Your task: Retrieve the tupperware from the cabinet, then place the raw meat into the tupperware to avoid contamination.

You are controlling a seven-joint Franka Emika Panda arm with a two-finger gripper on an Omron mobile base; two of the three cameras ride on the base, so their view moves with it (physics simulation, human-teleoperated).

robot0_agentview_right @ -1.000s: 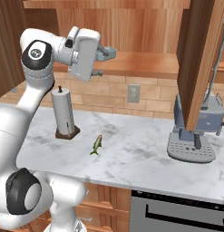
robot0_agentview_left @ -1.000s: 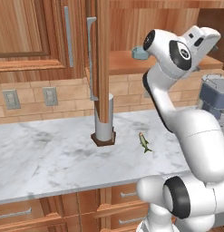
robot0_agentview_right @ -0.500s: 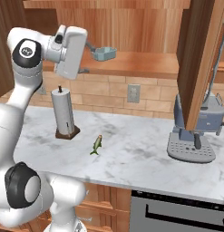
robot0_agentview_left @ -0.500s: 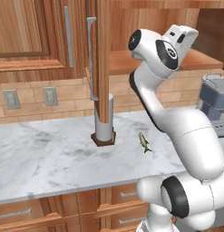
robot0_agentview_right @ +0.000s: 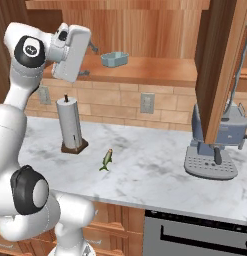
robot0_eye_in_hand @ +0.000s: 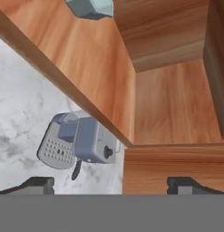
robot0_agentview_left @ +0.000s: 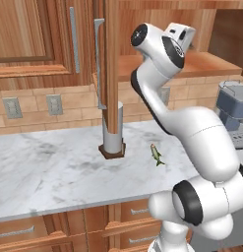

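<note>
The pale blue-grey tupperware (robot0_agentview_right: 115, 59) sits on the lower shelf of the open reddish-brown cabinet (robot0_agentview_right: 150, 71). My gripper (robot0_agentview_right: 88, 61) hangs open just left of the tub, apart from it and holding nothing. In the hand view the tupperware (robot0_eye_in_hand: 90, 7) lies at the top edge, far from my gripper (robot0_eye_in_hand: 112, 185), whose fingertips (robot0_eye_in_hand: 38, 183) stand wide apart. The raw meat (robot0_agentview_right: 107, 159), a small greenish-yellow fish shape, lies on the marble counter. It is also seen as the raw meat (robot0_agentview_left: 156, 154) right of the paper towel roll.
A paper towel roll (robot0_agentview_right: 71, 127) stands on the counter at the left. The grey-blue coffee machine (robot0_agentview_right: 217, 145) sits at the right under the swung-open cabinet door (robot0_agentview_right: 222, 65). Another open door (robot0_agentview_left: 111, 64) stands edge-on above the roll (robot0_agentview_left: 113, 132). Drawers run below the counter (robot0_agentview_left: 54, 172).
My hand has drawn back from the tupperware and swung away to the left in the right base view. The tub stays on the shelf, and the fish has not moved.
</note>
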